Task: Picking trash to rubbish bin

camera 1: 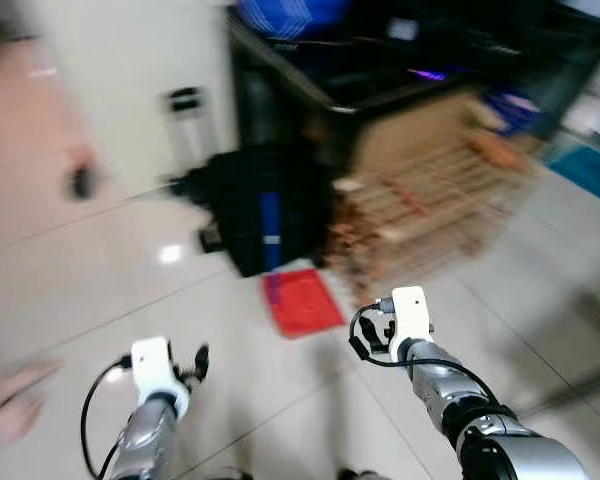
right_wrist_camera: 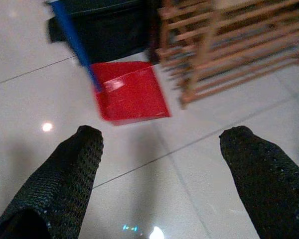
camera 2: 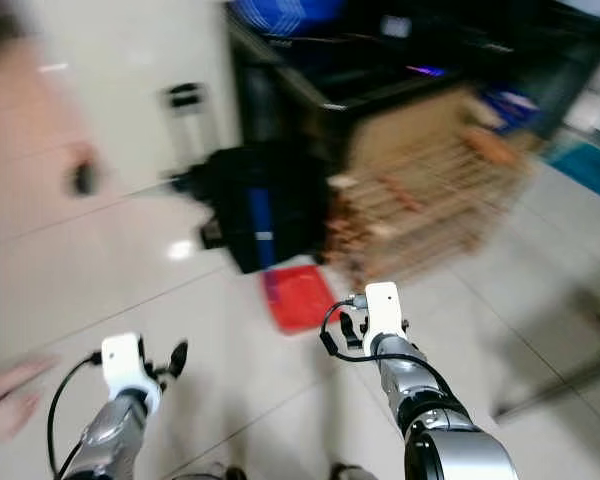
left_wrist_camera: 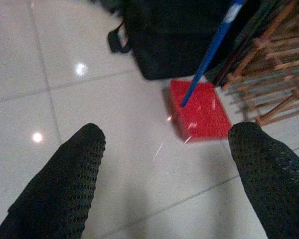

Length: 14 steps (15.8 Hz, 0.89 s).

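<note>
Head views, blurred: red dustpan (camera 1: pixel 302 301) on the tiled floor (camera 1: pixel 100 270) at 12 o'clock, beside a black bag (camera 1: pixel 255 210) and wooden rack (camera 1: pixel 430 210). Left wrist view: left gripper (left_wrist_camera: pixel 164 164) spread, empty. Right wrist view: right gripper (right_wrist_camera: pixel 159 164) spread, empty.

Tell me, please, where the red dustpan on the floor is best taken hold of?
Probably by the blue handle, not the red dustpan itself. The pan lies flat on the tiles with nothing to pinch, while the handle rises slanted from it toward the black bag. Come from the open floor side; the wooden rack crowds the other. Both the left gripper and right gripper are open.
</note>
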Motion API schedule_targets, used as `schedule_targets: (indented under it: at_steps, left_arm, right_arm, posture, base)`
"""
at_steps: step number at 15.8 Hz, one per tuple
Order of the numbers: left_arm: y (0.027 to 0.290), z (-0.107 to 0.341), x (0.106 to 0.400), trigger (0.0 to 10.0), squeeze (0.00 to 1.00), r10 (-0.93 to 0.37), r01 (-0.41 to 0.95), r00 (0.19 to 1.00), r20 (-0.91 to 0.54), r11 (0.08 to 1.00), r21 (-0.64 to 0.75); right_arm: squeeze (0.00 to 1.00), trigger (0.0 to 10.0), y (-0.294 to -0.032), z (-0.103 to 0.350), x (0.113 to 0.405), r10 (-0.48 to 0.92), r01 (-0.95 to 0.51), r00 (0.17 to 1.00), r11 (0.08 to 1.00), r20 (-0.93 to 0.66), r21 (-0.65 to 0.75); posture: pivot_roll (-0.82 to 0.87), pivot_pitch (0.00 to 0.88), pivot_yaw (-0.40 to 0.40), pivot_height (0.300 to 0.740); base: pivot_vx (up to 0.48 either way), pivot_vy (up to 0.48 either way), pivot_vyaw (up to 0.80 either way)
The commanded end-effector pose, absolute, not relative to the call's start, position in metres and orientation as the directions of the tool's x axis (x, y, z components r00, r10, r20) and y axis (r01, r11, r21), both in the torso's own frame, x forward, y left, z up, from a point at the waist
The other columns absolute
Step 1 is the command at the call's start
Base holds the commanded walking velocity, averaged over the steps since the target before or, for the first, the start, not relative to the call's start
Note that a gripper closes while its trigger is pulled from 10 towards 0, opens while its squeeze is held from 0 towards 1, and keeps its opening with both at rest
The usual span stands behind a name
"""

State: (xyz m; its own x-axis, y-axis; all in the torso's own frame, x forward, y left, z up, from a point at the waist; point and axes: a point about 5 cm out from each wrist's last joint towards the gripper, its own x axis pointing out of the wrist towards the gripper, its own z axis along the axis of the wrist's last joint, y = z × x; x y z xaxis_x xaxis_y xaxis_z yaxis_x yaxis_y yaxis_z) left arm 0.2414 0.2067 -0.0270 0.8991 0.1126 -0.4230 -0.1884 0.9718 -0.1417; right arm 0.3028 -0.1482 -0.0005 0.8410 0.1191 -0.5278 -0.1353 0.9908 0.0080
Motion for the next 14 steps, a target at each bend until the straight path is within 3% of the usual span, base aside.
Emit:
schedule_targets:
  at_steps: [1, 2, 7, 14]
  left_arm:
    - [0.203, -0.026, 0.242, 10.0, 0.0, 0.116, -0.207, 0.903, -0.413, 0.961, -0.183]
    - [0.2, -0.018, 0.245, 10.0, 0.0, 0.085, -0.177, 0.93, -0.357, 0.957, -0.231]
    - [0.19, -0.008, 0.247, 10.0, 0.0, 0.12, -0.192, 0.938, -0.325, 0.961, -0.2]
    - [0.172, 0.01, 0.251, 10.0, 0.0, 0.054, -0.119, 0.957, -0.285, 0.969, -0.216]
  right_arm:
    - [0.0, 10.0, -0.148, 0.008, 0.31, 0.113, -0.123, 0.866, 0.992, -0.487, 0.011]
    - [0.0, 10.0, -0.146, 0.012, 0.314, 0.127, -0.117, 0.874, 0.992, -0.468, 0.05]
    - [0.0, 10.0, -0.149, 0.015, 0.316, 0.15, -0.115, 0.874, 0.988, -0.462, 0.104]
    - [0.0, 10.0, -0.15, 0.016, 0.315, 0.145, -0.112, 0.885, 0.989, -0.442, 0.1]
  posture:
    - [0.04, 0.066, -0.006, 0.74]
    - [0.03, 0.068, -0.011, 0.74]
    - [0.01, 0.103, -0.044, 0.74]
    - [0.01, 0.126, -0.045, 0.74]
  base:
    - [0.0, 0.0, -0.59]
    - [0.0, 0.0, -0.59]
    - [0.0, 0.0, -0.67]
    - [0.0, 0.0, -0.72]
